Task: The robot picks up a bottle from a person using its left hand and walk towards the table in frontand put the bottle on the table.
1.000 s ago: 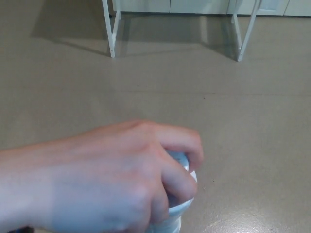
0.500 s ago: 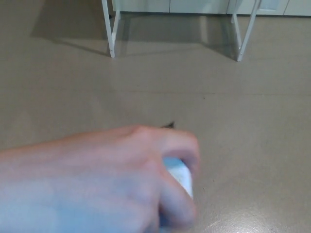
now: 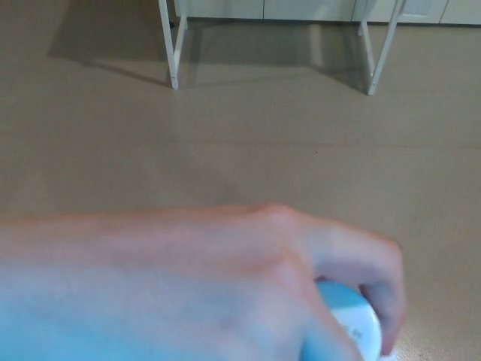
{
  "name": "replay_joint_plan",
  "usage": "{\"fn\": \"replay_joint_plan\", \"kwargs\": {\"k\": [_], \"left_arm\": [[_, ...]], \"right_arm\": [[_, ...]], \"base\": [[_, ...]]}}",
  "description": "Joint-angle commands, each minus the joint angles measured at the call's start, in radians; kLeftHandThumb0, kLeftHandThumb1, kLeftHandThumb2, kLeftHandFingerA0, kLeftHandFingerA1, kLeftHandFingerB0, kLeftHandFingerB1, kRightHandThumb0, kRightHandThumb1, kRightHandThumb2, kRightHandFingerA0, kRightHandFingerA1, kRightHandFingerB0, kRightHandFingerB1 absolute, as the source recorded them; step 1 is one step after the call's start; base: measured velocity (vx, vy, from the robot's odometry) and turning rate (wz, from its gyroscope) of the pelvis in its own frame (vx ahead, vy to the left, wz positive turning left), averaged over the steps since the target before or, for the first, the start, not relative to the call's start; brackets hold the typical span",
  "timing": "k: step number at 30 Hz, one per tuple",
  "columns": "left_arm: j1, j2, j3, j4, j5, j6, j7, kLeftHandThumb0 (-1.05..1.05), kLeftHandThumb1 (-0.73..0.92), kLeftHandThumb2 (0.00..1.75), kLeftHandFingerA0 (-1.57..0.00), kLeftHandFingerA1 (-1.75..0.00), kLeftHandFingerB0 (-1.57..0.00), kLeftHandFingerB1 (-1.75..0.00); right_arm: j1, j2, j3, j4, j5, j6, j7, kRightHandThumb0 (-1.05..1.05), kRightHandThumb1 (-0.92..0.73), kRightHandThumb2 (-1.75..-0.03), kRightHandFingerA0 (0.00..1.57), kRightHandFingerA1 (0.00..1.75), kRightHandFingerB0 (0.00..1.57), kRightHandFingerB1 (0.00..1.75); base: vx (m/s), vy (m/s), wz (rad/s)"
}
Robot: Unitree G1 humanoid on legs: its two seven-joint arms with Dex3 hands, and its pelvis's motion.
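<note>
A person's hand [image 3: 195,278] fills the lower half of the head view, coming in from the left and very close to the camera. It is wrapped around a pale blue and white bottle [image 3: 346,320], of which only the rounded top shows near the bottom edge, right of centre. Neither of my hands shows in this view. The white legs of the table [image 3: 173,45] stand at the far top of the picture.
One pair of the table's white legs [image 3: 376,49] stands at the top right. Tan floor [image 3: 301,143] stretches between me and the table. White cabinet fronts [image 3: 301,7] line the very top edge.
The person's hand and the bottle have moved to the right and lower in the picture, closer to the camera. The floor and table legs have stayed put.
</note>
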Motion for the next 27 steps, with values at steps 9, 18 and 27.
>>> {"fn": "replay_joint_plan", "kwargs": {"k": [9,18,27], "left_arm": [[0.084,-0.204,-0.08,0.081,0.233,0.01,0.204,-0.08,0.69,0.9,-1.04,-1.45,-0.77,-1.29],[0.139,-0.2,-0.042,0.117,0.22,-0.03,0.21,-0.08,0.71,0.81,-0.98,-1.39,-0.77,-1.23],[0.179,-0.206,-0.048,0.126,0.23,-0.048,0.226,-0.09,0.7,0.83,-1.03,-1.41,-0.79,-1.2]], "right_arm": [[-0.02,-0.036,0.023,0.016,-0.026,0.014,0.003,-0.37,-0.73,-0.63,0.61,0.44,0.51,0.39],[-0.018,-0.037,0.028,0.023,-0.021,0.009,0.029,-0.35,-0.75,-0.62,0.6,0.44,0.51,0.39],[-0.014,-0.039,0.038,0.027,-0.024,-0.002,0.041,-0.35,-0.75,-0.62,0.63,0.45,0.52,0.41]], "base": [[0.0,0.0,0.0],[0.0,0.0,0.0],[0.0,0.0,0.0]]}}
